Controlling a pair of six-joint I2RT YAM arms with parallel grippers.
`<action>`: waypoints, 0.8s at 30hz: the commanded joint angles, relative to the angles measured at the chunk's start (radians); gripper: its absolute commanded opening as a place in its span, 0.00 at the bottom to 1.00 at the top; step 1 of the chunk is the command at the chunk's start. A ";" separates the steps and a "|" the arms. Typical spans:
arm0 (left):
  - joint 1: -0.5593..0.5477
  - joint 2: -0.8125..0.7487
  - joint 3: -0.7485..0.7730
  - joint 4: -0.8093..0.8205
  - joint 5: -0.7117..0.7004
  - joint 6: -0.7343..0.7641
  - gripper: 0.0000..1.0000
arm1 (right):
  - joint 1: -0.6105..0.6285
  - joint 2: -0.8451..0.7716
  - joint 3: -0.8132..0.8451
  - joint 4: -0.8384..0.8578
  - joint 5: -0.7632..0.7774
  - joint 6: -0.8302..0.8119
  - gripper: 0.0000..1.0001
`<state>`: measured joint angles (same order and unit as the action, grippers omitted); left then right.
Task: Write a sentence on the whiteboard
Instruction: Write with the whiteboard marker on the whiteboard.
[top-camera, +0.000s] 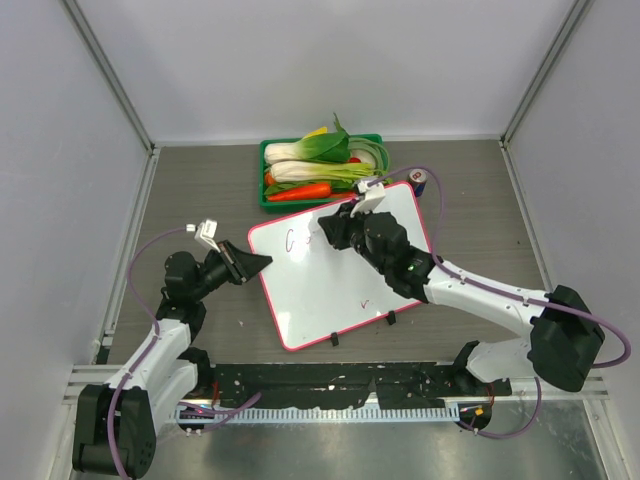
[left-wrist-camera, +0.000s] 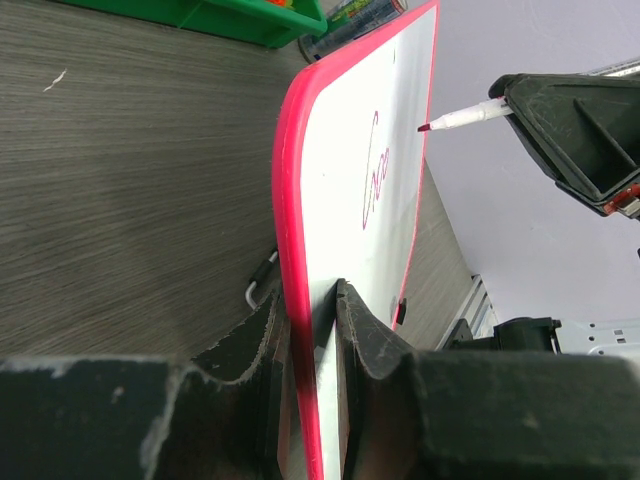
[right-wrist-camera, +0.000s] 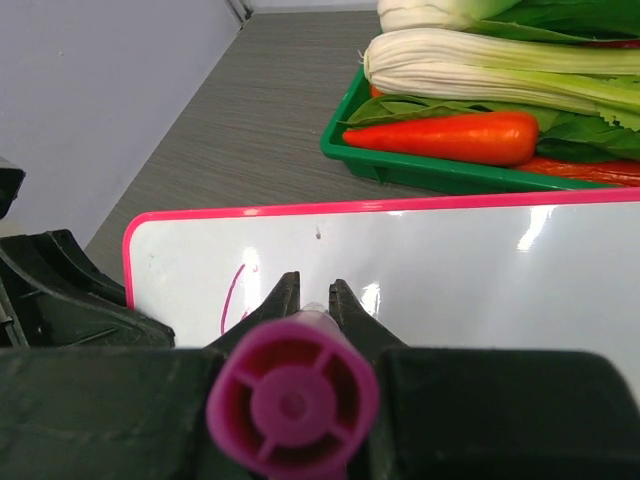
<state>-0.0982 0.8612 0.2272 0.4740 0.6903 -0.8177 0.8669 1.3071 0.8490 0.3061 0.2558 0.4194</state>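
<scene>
**Entry: the whiteboard (top-camera: 330, 295).** Pink-framed and glossy, it is propped up at a slant and askew on the table (top-camera: 180, 180) between the two arms. Its far edge is near the green tray (top-camera: 263, 172) of vegetables.

**Left gripper (top-camera: 258, 264).** We record it clamped on the board's left edge. The left wrist view shows the pink frame pinched between both fingers.

**Right gripper (top-camera: 335, 228).** It is poised over the board's upper left part, with its fingers closed round a purple marker (left-wrist-camera: 460, 118). We cannot tell whether the tip touches the surface.

**The sentence (left-wrist-camera: 374, 172).** We find only an opening run of purple strokes, roughly "Goo", near the top left corner. A small lone tick (top-camera: 365, 300) sits lower down, well apart from them.

**Status, in our judgement.** The task is at an early stage. The first word is unfinished and every later word is not yet written. Bare board lies to the right of the strokes to take them.
</scene>
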 joint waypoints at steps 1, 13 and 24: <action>-0.018 -0.001 0.020 -0.020 -0.003 0.092 0.00 | -0.012 -0.003 -0.005 0.021 0.053 -0.004 0.01; -0.018 0.001 0.021 -0.026 -0.005 0.094 0.00 | -0.025 0.043 -0.022 0.036 0.020 0.002 0.01; -0.018 0.004 0.020 -0.028 -0.006 0.098 0.00 | -0.025 0.041 -0.039 0.036 -0.064 0.009 0.02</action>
<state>-0.1028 0.8616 0.2279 0.4667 0.6846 -0.8108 0.8455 1.3403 0.8249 0.3302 0.2222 0.4229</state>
